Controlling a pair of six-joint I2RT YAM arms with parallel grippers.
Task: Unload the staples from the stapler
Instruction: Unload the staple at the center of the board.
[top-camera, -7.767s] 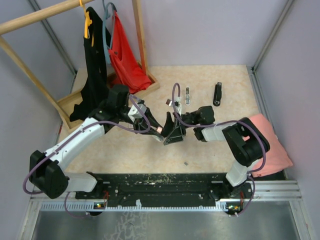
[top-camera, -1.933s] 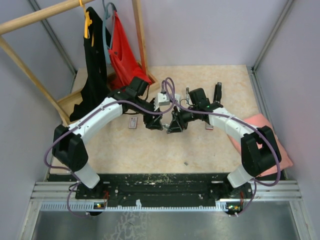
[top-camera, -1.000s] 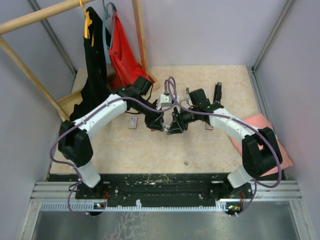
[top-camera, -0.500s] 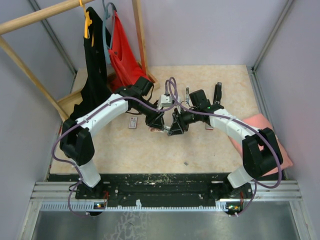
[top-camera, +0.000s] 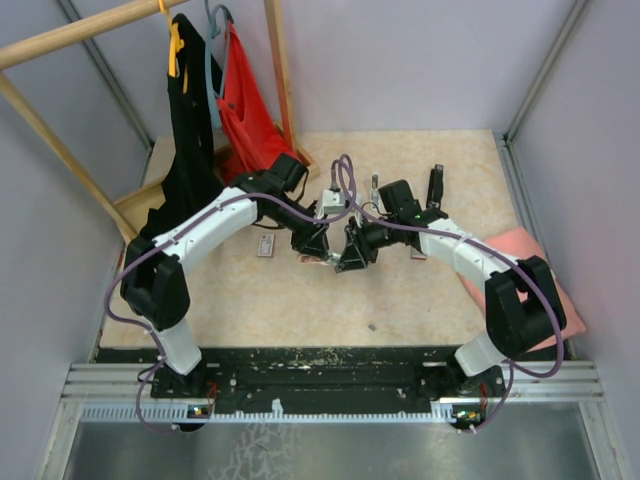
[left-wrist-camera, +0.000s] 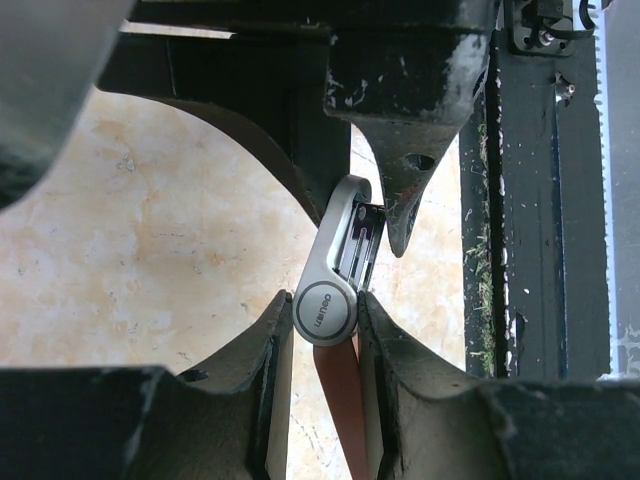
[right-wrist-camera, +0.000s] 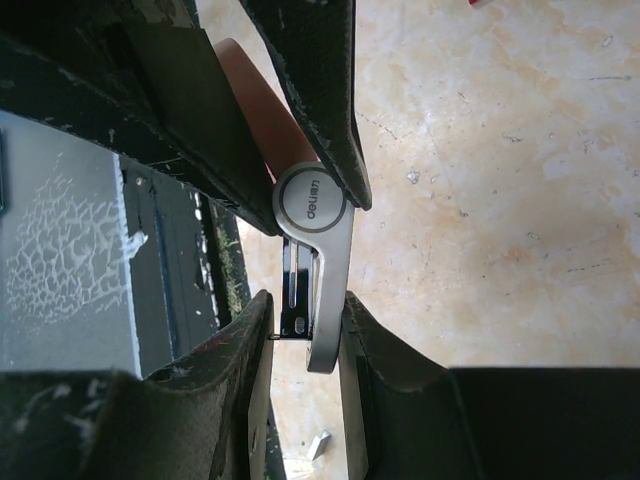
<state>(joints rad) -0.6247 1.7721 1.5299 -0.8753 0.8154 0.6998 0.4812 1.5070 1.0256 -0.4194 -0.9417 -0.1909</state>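
Note:
My two grippers meet over the table's middle, holding a small hinged stapler-like piece (left-wrist-camera: 340, 250) between them. It is silver, with a round cap marked "deli" (right-wrist-camera: 311, 203) and a red-brown arm (left-wrist-camera: 343, 400). My left gripper (left-wrist-camera: 325, 302) (top-camera: 318, 250) is shut on the round cap end. My right gripper (right-wrist-camera: 305, 312) (top-camera: 350, 256) is shut on the silver arm and its dark slotted channel. A slim black stapler (top-camera: 436, 187) lies at the back right, touched by nothing. One tiny silvery strip (right-wrist-camera: 320, 446), like staples, lies on the table.
A red-and-white box (top-camera: 265, 245) lies left of the grippers, with a silvery clip (top-camera: 375, 184) behind them. A wooden rack (top-camera: 278, 80) with black and red garments fills the back left. Pink cloth (top-camera: 545, 290) sits at the right edge. The black rail (top-camera: 320, 372) runs along the near edge.
My left gripper's fingers have closed onto the round cap end. Both arms have hardly moved, and the right gripper's hold is the same.

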